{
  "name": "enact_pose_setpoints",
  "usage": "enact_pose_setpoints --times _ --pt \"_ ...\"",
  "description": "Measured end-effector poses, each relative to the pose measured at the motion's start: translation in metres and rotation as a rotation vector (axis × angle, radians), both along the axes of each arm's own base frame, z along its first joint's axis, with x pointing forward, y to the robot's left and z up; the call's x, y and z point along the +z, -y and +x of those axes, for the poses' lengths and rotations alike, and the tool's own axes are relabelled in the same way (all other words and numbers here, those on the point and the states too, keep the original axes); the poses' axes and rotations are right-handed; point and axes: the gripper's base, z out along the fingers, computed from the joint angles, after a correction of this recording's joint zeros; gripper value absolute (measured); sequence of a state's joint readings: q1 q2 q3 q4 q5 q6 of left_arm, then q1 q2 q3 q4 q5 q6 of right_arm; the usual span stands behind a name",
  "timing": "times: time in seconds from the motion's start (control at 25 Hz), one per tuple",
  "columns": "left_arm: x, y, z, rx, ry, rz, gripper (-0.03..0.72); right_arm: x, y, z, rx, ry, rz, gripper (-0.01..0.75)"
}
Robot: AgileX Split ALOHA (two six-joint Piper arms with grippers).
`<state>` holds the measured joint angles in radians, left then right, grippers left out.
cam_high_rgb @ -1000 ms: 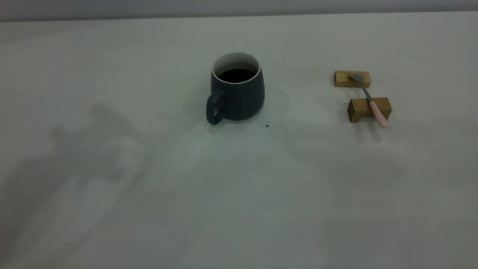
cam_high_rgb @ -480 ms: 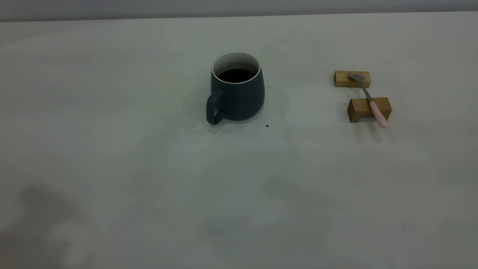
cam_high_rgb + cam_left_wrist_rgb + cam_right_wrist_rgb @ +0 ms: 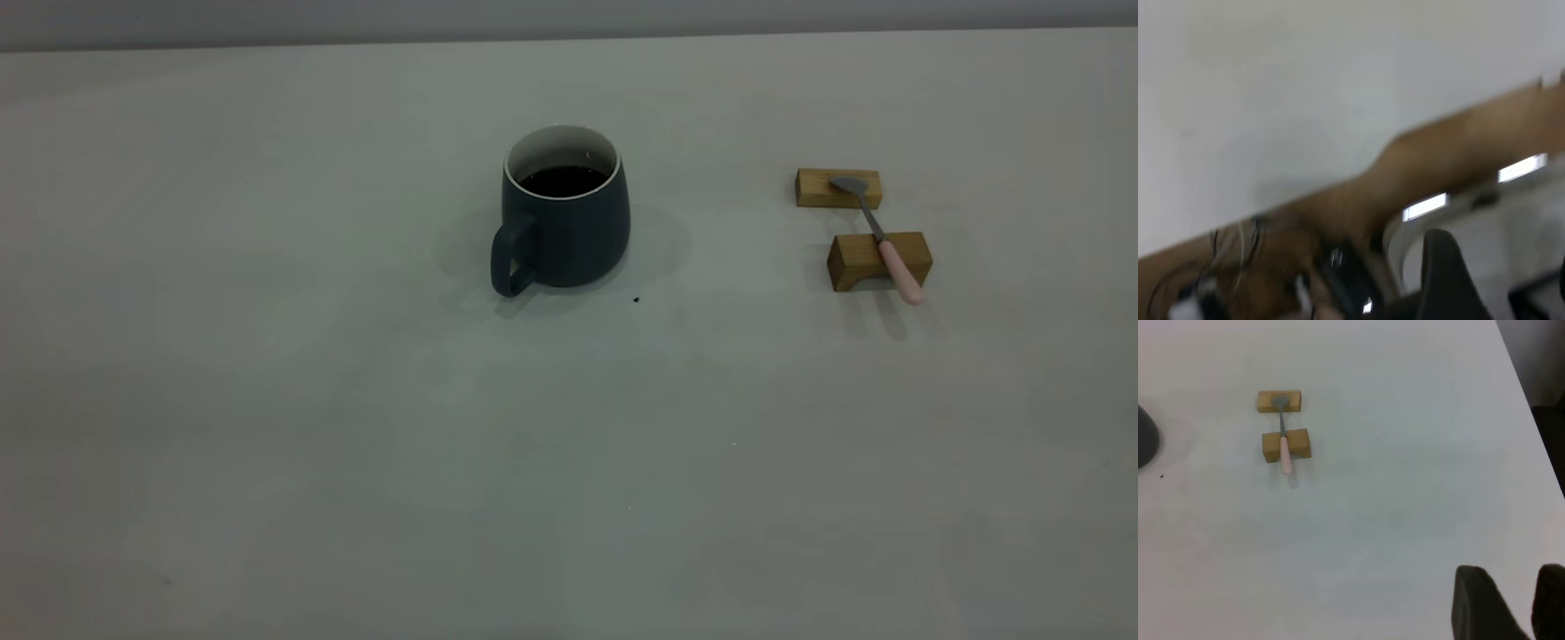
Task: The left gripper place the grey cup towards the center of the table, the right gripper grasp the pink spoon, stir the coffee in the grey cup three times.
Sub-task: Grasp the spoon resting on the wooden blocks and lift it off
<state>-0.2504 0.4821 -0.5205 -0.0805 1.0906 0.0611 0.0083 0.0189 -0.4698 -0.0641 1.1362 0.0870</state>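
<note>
Off-white table (image 3: 356, 444), right hand (image 3: 1511, 603) open, empty

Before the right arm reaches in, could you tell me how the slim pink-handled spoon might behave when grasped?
The pink-handled metal spoon looks stiff and light. It merely bridges two tan wooden blocks, so a sideways nudge could probably roll or knock it off. Its slim handle may twist in a grip.

slate-grey cup (image 3: 566, 227), white inside, holding black-brown coffee (image 3: 563, 180). pale pink spoon (image 3: 880, 240) with a grey metal bowl on tan wooden blocks (image 3: 876, 258). off-white worktop (image 3: 356, 444), one dark speck (image 3: 636, 300).
</note>
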Motion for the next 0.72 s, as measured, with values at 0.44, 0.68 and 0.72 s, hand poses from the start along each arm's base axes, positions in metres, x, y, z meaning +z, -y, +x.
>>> enact_pose_setpoints --times 0.44,0.68,0.72 --pt "0.000 -0.012 -0.042 0.016 0.239 -0.055 0.481 0.000 0.000 0.000 0.002 0.000 0.004 0.239" --pt "0.000 -0.015 -0.056 0.100 0.329 -0.064 0.481 0.006 -0.009 0.001 0.062 0.035 0.086 0.241" --pt "0.000 -0.016 -0.058 0.117 0.344 -0.064 0.481 0.009 -0.010 0.003 0.076 0.052 0.092 0.245"
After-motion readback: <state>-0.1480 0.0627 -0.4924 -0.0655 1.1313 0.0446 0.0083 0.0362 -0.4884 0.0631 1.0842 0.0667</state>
